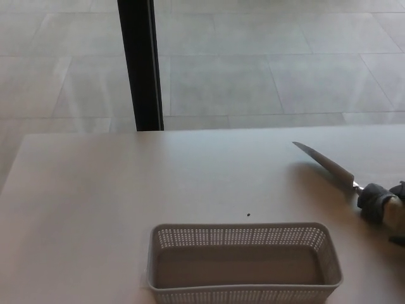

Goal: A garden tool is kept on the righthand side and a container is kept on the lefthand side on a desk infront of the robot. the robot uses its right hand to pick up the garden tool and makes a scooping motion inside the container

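Desk (95,202): plain pale beige-grey surface, one small dark speck (248,214) near centre. Container (243,263): light grey plastic, walls perforated with a fine regular grid of small holes, base solid grey. Garden tool (345,177): blade silver-grey metal, collar dark grey, handle pale cream. Right hand (398,190): black, only an edge visible. Floor (266,63): large light grey tiles with thin darker joints. Post (140,63): solid black

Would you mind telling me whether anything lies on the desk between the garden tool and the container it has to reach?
Nothing visible does. The garden tool lies at the right, the container near the front edge, with bare desk between them.
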